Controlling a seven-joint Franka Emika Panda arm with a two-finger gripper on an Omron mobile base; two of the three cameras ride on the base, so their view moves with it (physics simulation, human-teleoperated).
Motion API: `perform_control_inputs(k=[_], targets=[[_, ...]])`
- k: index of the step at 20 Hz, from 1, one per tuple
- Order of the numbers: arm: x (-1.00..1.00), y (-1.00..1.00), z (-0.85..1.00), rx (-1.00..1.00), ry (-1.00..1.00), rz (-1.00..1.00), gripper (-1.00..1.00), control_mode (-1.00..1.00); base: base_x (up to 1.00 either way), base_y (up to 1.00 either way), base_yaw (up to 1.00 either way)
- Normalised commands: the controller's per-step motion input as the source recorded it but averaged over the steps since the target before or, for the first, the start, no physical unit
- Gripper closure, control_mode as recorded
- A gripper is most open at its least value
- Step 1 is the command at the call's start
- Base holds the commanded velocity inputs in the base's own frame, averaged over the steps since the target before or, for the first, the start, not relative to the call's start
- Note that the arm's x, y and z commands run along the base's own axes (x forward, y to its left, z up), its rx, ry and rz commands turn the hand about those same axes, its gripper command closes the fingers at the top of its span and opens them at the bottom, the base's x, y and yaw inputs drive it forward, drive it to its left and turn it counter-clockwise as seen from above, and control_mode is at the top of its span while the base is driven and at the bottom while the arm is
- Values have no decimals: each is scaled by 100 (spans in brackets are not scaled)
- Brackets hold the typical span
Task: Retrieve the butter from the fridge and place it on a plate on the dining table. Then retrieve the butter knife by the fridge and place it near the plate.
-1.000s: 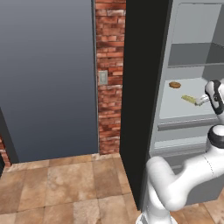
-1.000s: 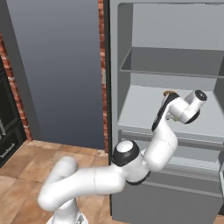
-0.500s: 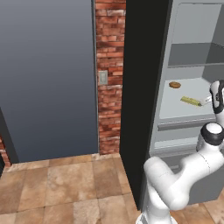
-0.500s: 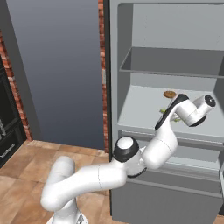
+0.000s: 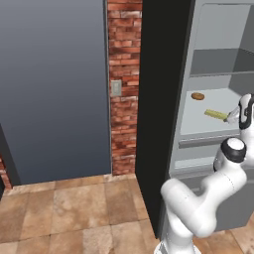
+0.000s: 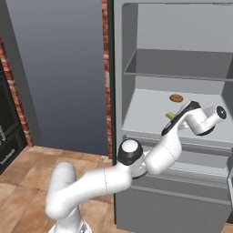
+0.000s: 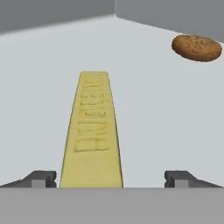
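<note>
Nearest to me in the hand view are my gripper's (image 7: 111, 179) two dark fingertips (image 7: 41, 179), spread wide with nothing pinched between them. The butter (image 7: 92, 131) lies lengthwise in the gap, its near end level with the tips and its yellow stick running straight away from the camera. I cannot tell whether the tips are down at shelf height or a little above it.

Further back and off to the right of that view sits the round brown food item (image 7: 197, 47), well apart from the butter — no risk of catching it if I stay on line.

From the base cameras I see the fridge (image 6: 173, 104) open and my arm reaching onto its middle shelf, where the butter (image 5: 216, 114) rests near the front, just beside my hand.

So I judge I'm at the first step — the pick from the fridge, lined up but not yet gripped. The next move, as I read it, calls for easing forward so the fingers straddle more of the stick, settling low, then closing across its narrow width before lifting clear of the shelf
</note>
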Motion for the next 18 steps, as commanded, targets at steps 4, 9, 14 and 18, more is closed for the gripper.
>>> perform_control_inputs(k=[4,9,14,18], targets=[[7,51,-30,-7,-17,21,-100,-100,0,0,0],[0,91,-54,-13,-12,21,100,-100,0,0,0],[-11,58,-27,-11,0,6,100,-100,0,0,0],[-85,32,23,-13,-3,-10,100,-100,0,0,0]])
